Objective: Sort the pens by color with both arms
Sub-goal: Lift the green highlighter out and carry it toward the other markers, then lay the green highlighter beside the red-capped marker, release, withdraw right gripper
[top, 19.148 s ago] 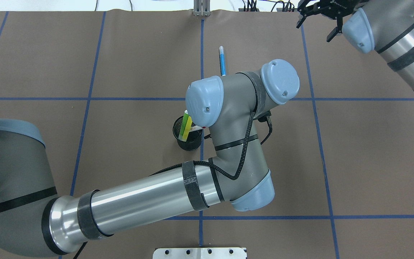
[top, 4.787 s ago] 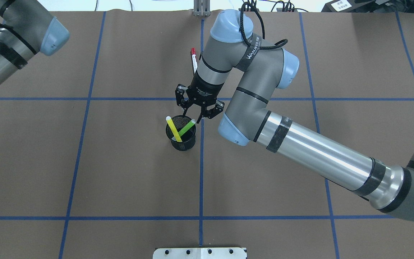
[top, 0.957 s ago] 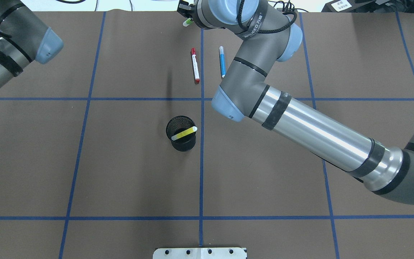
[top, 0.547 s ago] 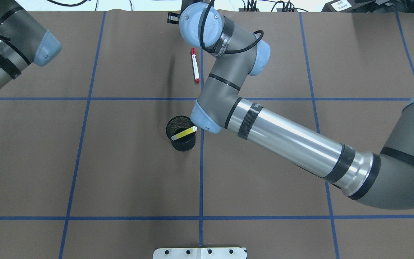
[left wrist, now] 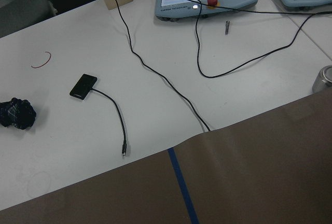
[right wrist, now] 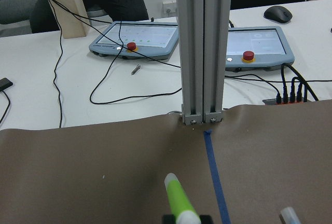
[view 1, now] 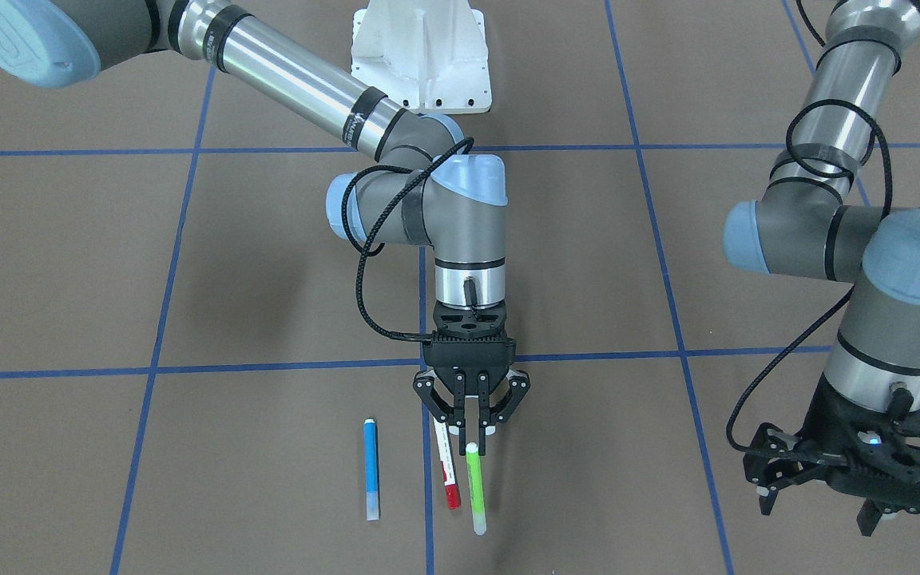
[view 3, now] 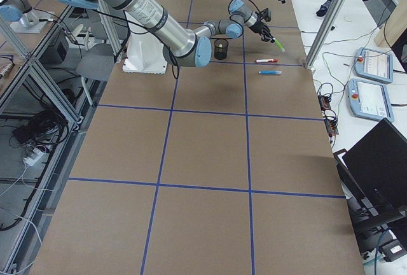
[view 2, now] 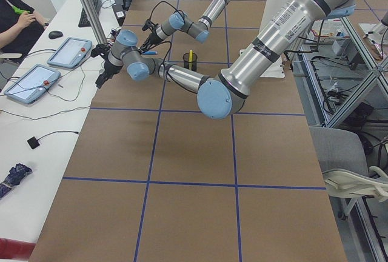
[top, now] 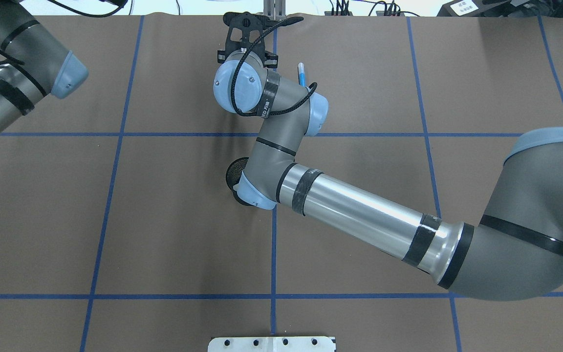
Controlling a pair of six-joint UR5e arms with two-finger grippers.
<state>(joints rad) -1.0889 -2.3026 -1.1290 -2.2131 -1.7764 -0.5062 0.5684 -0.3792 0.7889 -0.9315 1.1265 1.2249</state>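
Front view: the right hand point(view 1: 473, 427) is clamped on one end of the light green pen point(view 1: 474, 487), which sits just beside the red-capped pen point(view 1: 446, 459). The blue pen point(view 1: 370, 471) lies a bit further along the desk point(view 1: 188, 263). The left hand point(view 1: 815, 499) hovers off to the side, fingers spread, nothing in it. Overhead, the right arm mostly covers the mesh cup point(top: 232, 171). In the left side view the yellow pen point(view 2: 190, 56) stands in that cup. The right side view shows the green one tilted; can't tell if its tip touches. I'd say red and blue are done, green's nearly placed, and yellow's left.
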